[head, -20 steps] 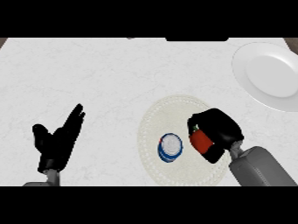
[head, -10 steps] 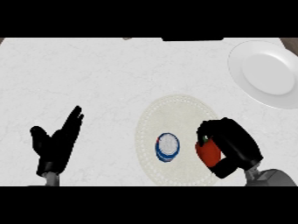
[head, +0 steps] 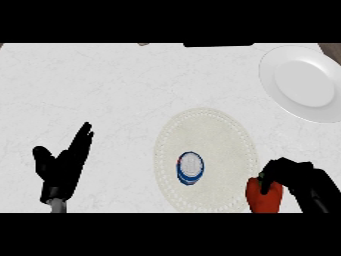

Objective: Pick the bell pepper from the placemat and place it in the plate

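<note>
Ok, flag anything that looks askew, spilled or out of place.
Nothing stands out. The right hand holds the bell pepper at the placemat's lower right edge; a small blue-and-white item lies on the placemat; the plate sits at far right; the left hand rests open.

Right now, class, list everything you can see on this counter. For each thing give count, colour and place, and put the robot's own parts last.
counter: one, white, fills the view
plate: one, white, far right corner
placemat: one, cream, round, right of centre
small round container: one, blue and white, on the placemat's near part
bell pepper: one, red, at the placemat's near right edge
dark object: one, black, far edge, too cut off to name
left hand: one, black, lower left, open, holding nothing
right hand: one, black, lower right, fingers curled round the bell pepper
</note>
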Robot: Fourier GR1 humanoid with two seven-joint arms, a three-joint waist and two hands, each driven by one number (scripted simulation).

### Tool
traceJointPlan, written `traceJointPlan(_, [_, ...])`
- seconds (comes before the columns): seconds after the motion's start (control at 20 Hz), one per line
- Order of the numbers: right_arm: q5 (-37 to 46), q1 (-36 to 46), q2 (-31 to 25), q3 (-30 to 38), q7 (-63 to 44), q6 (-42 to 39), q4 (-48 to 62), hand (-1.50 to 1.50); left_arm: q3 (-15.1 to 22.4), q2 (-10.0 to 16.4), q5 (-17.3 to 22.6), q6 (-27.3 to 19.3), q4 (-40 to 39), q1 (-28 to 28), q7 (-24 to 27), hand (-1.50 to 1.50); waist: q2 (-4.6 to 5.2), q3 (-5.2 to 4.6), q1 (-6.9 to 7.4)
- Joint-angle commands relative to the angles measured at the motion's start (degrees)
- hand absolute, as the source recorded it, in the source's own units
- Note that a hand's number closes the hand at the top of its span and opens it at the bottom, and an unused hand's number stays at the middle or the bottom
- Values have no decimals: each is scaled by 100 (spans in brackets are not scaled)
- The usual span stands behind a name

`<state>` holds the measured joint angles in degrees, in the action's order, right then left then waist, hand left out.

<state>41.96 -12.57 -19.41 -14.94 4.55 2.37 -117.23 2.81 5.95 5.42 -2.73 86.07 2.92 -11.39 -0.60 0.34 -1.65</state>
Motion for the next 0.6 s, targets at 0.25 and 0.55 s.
traceJointPlan(0.25, [-1918, 318, 278, 1789, -99, 72, 251, 150, 14, -63, -6, 93, -378, -141, -23, 0, 69, -30, 154])
traceJointPlan(0.55, [-3117, 1147, 64, 2927, 317, -123, 1481, 150, -9, -51, 39, 201, -451, -114, -14, 0, 76, -30, 193])
